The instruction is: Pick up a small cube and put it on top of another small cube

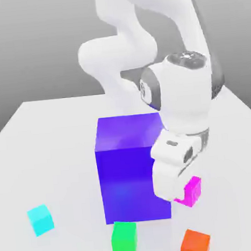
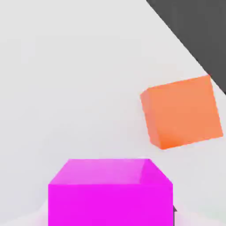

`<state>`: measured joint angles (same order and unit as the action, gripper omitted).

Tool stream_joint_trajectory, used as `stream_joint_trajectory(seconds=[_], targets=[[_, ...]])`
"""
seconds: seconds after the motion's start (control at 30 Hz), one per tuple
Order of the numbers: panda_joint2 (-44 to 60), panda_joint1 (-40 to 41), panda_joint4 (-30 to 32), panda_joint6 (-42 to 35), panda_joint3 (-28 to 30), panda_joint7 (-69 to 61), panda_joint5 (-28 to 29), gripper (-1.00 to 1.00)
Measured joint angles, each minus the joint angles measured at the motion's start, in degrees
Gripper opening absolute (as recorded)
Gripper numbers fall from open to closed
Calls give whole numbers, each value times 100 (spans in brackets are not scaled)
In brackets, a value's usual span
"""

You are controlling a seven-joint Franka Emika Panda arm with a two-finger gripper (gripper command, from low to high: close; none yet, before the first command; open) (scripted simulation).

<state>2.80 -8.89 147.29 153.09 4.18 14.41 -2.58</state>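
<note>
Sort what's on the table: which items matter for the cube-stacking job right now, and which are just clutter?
In play:
- magenta cube, at the gripper
- orange cube, nearest small cube, a likely base

Lying about:
- green cube
- cyan cube
- big blue block

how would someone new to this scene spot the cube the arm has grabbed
Start at the big blue block mid-table. At its lower corner on the exterior view's right, under the white hand, sits the magenta cube. It is the only pink one; its nearest neighbour is the orange cube.
</note>
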Motion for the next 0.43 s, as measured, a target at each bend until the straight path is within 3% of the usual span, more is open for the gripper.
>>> stream_joint_trajectory(seconds=[0.13, 0.3, 0.33, 0.43], targets=[[85, 538, -35, -226, 282, 146, 169, -100], [926, 583, -57, 558, 152, -87, -78, -100], [1053, 598, -63, 677, 131, -114, -115, 100], [1053, 598, -63, 677, 131, -114, -115, 100]])
